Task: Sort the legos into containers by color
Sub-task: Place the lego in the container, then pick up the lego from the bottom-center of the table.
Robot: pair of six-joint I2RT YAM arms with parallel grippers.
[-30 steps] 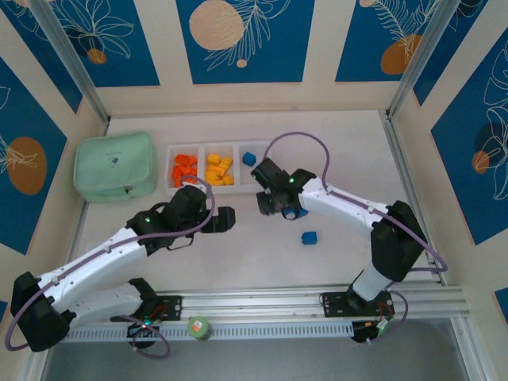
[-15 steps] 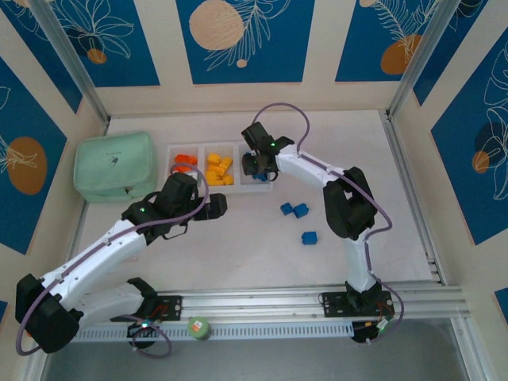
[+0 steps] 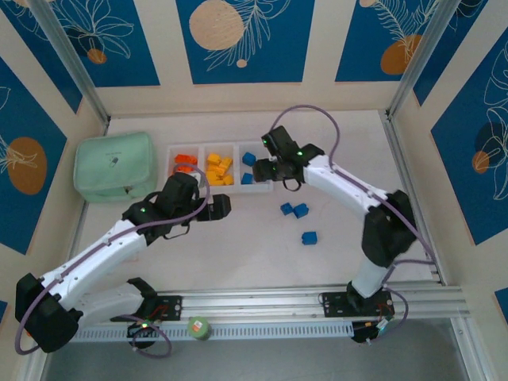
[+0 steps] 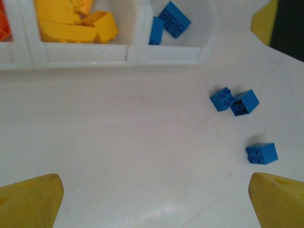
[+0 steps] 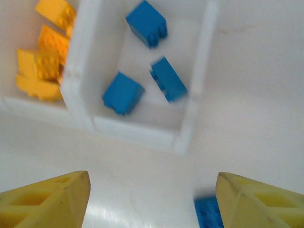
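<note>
The white tray [image 3: 238,186] holds orange-red legos [image 3: 184,163] in its left container, yellow ones [image 3: 218,169] in the middle, and blue ones [image 5: 122,92] in the right container [image 5: 192,109]. Three blue legos [image 3: 301,210] lie loose on the table to the right of the tray; they also appear in the left wrist view [image 4: 244,102]. My right gripper [image 3: 268,171] hovers at the tray's right end, open and empty [image 5: 152,202]. My left gripper [image 3: 226,205] hangs open just in front of the tray, with bare table between its fingers [image 4: 154,204].
A mint-green pouch [image 3: 115,165] sits left of the tray. Patterned walls close in the table on three sides. The metal rail [image 3: 262,305] runs along the near edge. One blue lego [image 5: 208,213] lies close to the right gripper's right finger.
My right gripper swung from the table's middle to the blue container, opened and dropped a blue lego in, then drew back a little to the right. My left arm edged toward the tray.
</note>
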